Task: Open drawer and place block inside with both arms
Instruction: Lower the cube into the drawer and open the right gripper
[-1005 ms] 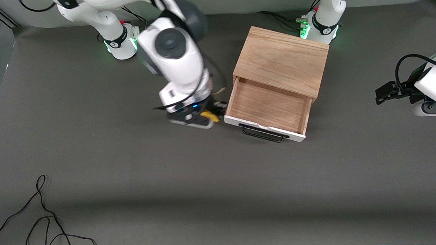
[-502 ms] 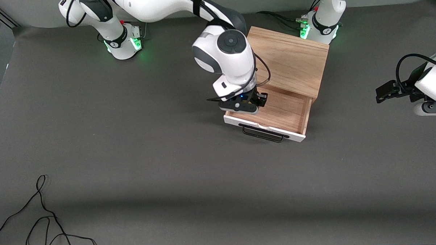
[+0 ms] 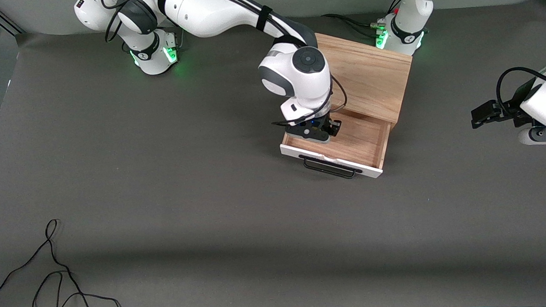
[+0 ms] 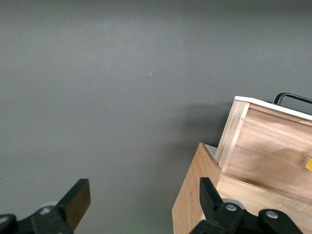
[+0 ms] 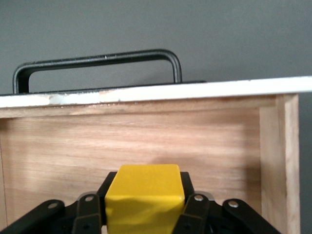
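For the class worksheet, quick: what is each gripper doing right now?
Left gripper: open, holding nothing.
Right gripper: shut on the block, over the open drawer.

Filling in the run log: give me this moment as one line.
drawer: open | block: held over drawer interior | right end effector: shut on block | left end effector: open, waiting at left arm's table end

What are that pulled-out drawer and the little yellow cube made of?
The drawer looks like light, unvarnished wood with visible grain, a white-painted front and a black, probably metal, handle. The block is matte yellow, possibly painted wood or plastic.
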